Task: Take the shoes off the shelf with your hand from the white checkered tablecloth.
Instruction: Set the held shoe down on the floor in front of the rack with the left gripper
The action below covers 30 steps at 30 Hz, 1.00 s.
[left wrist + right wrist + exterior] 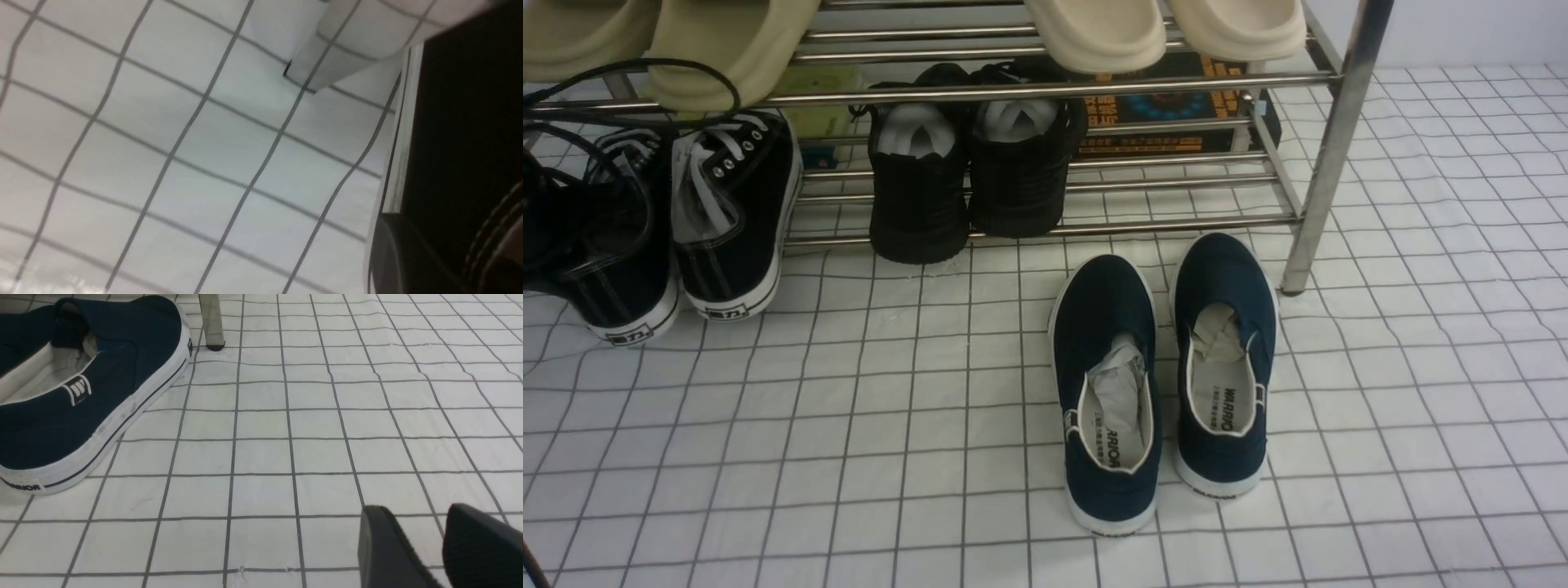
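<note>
The pair of black canvas sneakers, left one [613,269] and right one [735,237], is at the far left, toes under the chrome shelf's upper tier, heels out above the white checkered tablecloth [849,425]. My left gripper [543,220], black with looping cables, sits on the left sneaker. In the left wrist view one finger [392,257] presses on that sneaker's black side [461,122] above its white sole; the other finger is hidden. My right gripper [414,510] is open and empty low over the cloth, out of the front view.
Navy slip-ons [1107,384] stand on the cloth in front of the shelf; one shows in the right wrist view [81,396] near a shelf leg [212,322]. All-black knit shoes [972,171] sit on the lower tier, beige slippers [1094,33] on the upper tier.
</note>
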Motion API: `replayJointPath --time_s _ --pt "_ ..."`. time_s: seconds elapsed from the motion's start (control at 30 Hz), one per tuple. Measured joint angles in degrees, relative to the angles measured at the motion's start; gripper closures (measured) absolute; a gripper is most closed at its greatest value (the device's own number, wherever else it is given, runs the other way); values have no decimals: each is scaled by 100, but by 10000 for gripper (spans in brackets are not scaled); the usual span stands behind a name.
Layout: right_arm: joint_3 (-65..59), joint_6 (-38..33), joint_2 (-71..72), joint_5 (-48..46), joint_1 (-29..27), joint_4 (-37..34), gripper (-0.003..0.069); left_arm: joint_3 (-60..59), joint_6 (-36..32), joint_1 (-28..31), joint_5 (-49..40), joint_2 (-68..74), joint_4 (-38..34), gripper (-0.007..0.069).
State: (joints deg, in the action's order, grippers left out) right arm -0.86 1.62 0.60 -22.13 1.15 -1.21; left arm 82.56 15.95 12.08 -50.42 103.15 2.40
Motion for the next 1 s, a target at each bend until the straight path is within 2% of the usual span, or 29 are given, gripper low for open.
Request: replayJointPath --time_s 0.27,0.47,0.7,1.0 --pt "0 0 0 0 0 0 420 -6 -53 -11 -1689 -1235 520 603" --pt "0 0 0 -2 0 0 420 -247 -19 -11 -2127 -2076 726 602" --pt "0 0 0 -2 0 0 420 -1558 50 -11 -1999 -2779 767 602" --pt "0 0 0 -2 0 0 420 -3244 70 -11 -151 -2779 832 602"
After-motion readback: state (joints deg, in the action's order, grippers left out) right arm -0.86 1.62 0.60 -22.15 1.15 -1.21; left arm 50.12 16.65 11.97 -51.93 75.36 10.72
